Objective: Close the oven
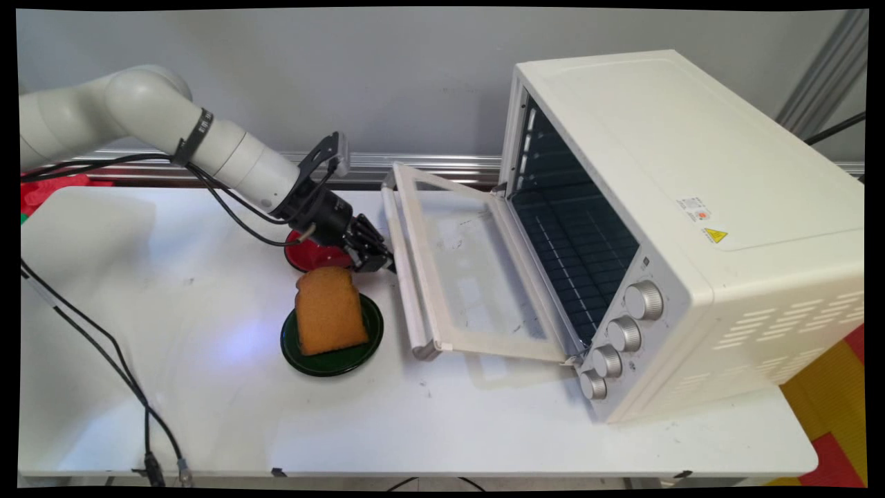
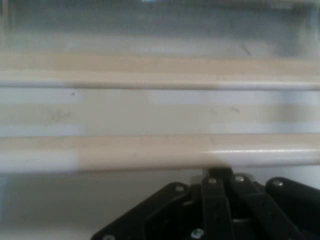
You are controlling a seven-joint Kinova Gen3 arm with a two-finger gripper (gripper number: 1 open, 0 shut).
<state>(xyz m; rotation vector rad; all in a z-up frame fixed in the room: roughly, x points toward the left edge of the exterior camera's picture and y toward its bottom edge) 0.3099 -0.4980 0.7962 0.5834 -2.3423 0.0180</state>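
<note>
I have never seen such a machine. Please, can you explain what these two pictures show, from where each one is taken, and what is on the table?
The white robot arm ends in a black gripper. The main view looks down on the white table; the hand view looks along the gripper, close to the handle of the open door of the toaster oven. On the table, a slice of toast rests on a green plate, with a red bowl behind. The fingers appear closed and hold nothing.

Main view overlooks table [image 1: 207, 415]; hand view (close) faces oven handle [image 2: 160, 152].
</note>
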